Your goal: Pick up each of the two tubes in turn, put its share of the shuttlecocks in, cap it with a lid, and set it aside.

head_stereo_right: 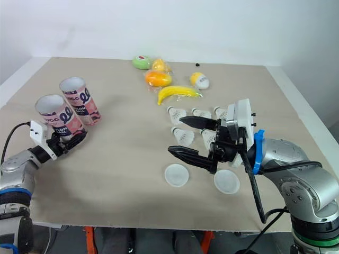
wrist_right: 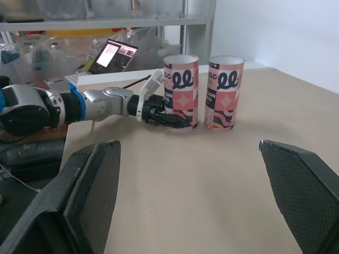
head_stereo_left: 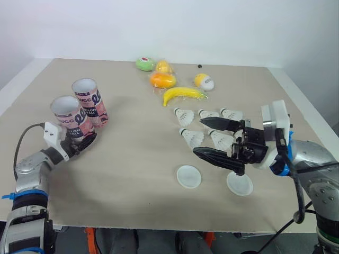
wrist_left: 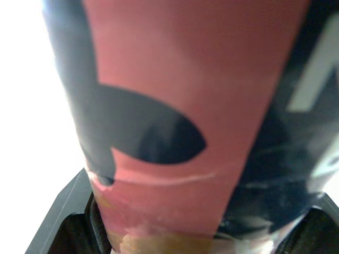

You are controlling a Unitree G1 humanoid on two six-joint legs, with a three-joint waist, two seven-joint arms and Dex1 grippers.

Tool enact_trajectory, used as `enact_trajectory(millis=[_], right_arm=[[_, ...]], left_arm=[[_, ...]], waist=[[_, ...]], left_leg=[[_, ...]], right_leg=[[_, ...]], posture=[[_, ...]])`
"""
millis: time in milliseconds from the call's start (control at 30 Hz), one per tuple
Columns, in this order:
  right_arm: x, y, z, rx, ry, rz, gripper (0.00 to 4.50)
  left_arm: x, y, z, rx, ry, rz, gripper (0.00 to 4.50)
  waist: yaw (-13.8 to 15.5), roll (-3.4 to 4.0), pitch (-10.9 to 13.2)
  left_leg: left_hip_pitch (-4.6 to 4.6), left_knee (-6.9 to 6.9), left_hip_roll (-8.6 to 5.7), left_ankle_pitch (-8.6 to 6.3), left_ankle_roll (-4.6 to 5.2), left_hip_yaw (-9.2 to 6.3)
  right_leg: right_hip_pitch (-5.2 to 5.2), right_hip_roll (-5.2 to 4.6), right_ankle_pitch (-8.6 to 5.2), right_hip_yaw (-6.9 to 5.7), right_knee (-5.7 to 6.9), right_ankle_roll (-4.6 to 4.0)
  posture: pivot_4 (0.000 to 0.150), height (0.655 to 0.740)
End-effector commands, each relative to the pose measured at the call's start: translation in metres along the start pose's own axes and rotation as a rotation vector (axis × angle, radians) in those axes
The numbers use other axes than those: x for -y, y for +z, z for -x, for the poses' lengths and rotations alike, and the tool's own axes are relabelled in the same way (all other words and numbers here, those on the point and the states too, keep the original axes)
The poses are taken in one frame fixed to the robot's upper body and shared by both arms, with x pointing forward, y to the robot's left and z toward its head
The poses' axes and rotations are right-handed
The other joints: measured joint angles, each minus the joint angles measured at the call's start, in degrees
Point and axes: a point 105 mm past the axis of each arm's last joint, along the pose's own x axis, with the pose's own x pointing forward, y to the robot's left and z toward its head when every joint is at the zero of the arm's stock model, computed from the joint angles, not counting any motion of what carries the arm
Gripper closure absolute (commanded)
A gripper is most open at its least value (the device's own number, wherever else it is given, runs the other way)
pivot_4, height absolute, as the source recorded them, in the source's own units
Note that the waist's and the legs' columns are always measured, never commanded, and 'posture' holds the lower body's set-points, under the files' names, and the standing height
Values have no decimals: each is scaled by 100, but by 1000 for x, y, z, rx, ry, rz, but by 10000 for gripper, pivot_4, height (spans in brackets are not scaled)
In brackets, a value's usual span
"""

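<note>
The near tube stands at the left side of the table. The far tube stands just beside it, a bit farther back. Both tubes are open on top, and I cannot see anything in them. The left gripper is at the foot of the near tube, and its jaws are closed on it. So I think the job is only starting: no shuttlecock is in a tube, no lid is on, and nothing is set aside. The shuttlecocks lie on the right side of the table. I count five, and the arm may hide more. The right gripper hangs over them with its jaws wide apart and nothing in them. Two round white lids lie near the front edge. Behind the shuttlecocks lie one banana and four small round things that look like toy fruit.
</note>
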Motion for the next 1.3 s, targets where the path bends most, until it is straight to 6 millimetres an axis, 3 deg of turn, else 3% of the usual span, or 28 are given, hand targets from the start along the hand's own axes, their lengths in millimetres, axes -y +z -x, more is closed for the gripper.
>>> enact_trajectory(millis=[33,200,300,400,467,700,1000,1267,1300], right_arm=[[2,1,2,-28,-29,31,0],[13,-32,2,-119,-131,-93,0],[8,-41,-2,-96,-136,-200,0],[10,-56,-10,-116,-180,-291,0],[14,-79,-17,-172,-252,-348,0],[21,-109,-30,-253,-358,-394,0],[44,-113,-40,-275,-434,-317,0],[56,-114,-43,-301,-447,-264,0],[59,-116,-44,-310,-457,-253,3998]], left_arm=[[18,13,4,-29,-137,-24,13904],[80,2,31,-308,-520,-61,13904],[98,-5,48,-485,-670,-151,13904],[96,-18,64,-669,-768,-322,13904],[93,-7,60,-700,-797,-397,13904],[79,20,57,-758,-869,-537,13904],[107,6,54,-705,-984,-422,13904],[115,1,52,-700,-992,-406,13904],[116,0,52,-699,-992,-405,14021]], waist=[[-2,0,0],[-18,-1,-1],[-16,10,-7],[-15,35,-20],[-27,31,-32],[-114,50,-28],[-140,57,-32],[-75,62,-35],[-74,63,-35]], left_leg=[[0,0,0,0,0,0],[2,-1,1,-1,-1,0],[5,-4,3,-1,-1,0],[10,-4,3,-1,-1,2],[23,-5,4,-1,-1,4],[28,-17,20,-2,-1,22],[32,-55,37,-3,0,17],[31,-48,23,-15,-16,21],[31,-47,22,-15,-17,22]], right_leg=[[0,0,0,0,0,0],[1,-3,-3,0,0,-6],[3,-4,-19,-2,1,-33],[5,-5,-22,1,1,-38],[10,-4,-22,3,1,-40],[-3,16,-24,25,3,-40],[-13,57,-36,47,10,-19],[-3,44,-44,60,6,-7],[-3,43,-45,60,6,-6]], posture=[[1500,6946],[1500,6946],[1500,6946],[1500,6946],[1500,6946],[1500,6946],[1500,6946],[1500,6946],[1500,6946]])
